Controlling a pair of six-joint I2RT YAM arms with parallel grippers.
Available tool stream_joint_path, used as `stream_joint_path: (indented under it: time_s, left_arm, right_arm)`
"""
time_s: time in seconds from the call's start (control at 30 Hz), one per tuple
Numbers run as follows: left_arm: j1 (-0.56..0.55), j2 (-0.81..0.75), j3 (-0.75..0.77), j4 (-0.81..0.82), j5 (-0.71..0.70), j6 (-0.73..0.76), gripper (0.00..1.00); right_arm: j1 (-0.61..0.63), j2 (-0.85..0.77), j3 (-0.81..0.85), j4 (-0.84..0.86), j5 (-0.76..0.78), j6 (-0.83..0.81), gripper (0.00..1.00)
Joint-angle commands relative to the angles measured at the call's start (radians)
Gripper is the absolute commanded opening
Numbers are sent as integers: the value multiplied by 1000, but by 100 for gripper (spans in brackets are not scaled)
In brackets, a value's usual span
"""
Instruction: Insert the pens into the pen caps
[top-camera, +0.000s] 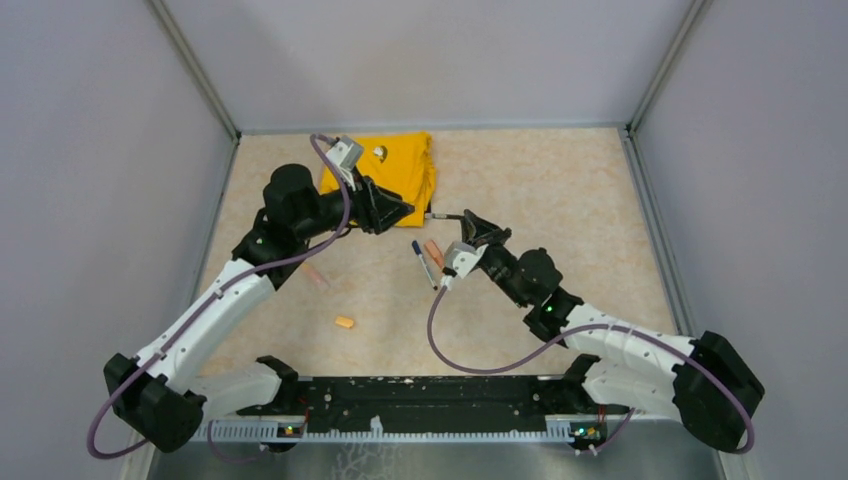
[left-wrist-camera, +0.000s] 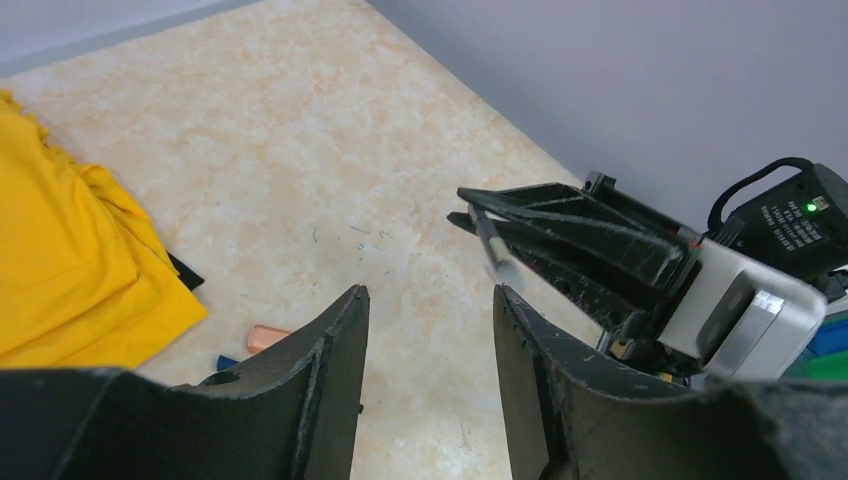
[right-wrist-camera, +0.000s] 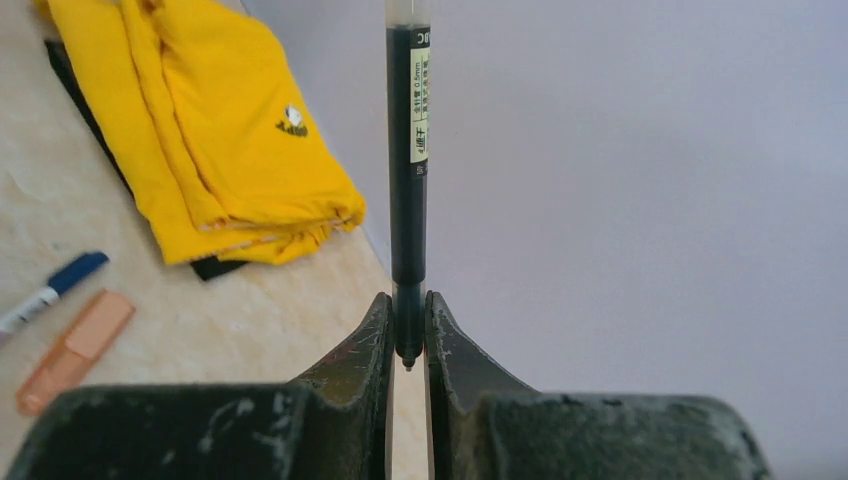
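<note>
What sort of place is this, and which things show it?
Probably a robot test cell: plain grey walls box in a beige tabletop, with the left arm and right arm bolted at its near edge.

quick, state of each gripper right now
left gripper: open, holding nothing
right gripper: closed on the dark pen

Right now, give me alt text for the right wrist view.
The right hand grips a dark pen near its tip, the pen running up out of frame against a grey wall. On the tan table at left lie a folded yellow cloth, a blue-ended white pen and an orange marker.
</note>
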Motion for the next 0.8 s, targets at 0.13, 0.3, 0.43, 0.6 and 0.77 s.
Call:
stream_joint_path:
  time_s: [0.13, 0.3, 0.43, 0.6, 0.77]
  left_arm:
    - [-1, 35, 186, -163, 62, 125, 58]
    - [-1, 92, 248, -240, 146, 210, 58]
    - [-10, 151, 299, -317, 200, 268, 57]
    - [-49, 194, 308, -368, 223, 321, 56]
    - [-90, 219, 298, -391, 212, 364, 55]
  right_arm:
    - [30, -76, 168, -415, 7, -571, 0]
    - [93, -63, 230, -569, 79, -721, 0]
    - [135, -62, 265, -623, 106, -782, 0]
    - [143, -63, 288, -632, 98, -795, 0]
    - [150, -59, 298, -631, 89, -795, 0]
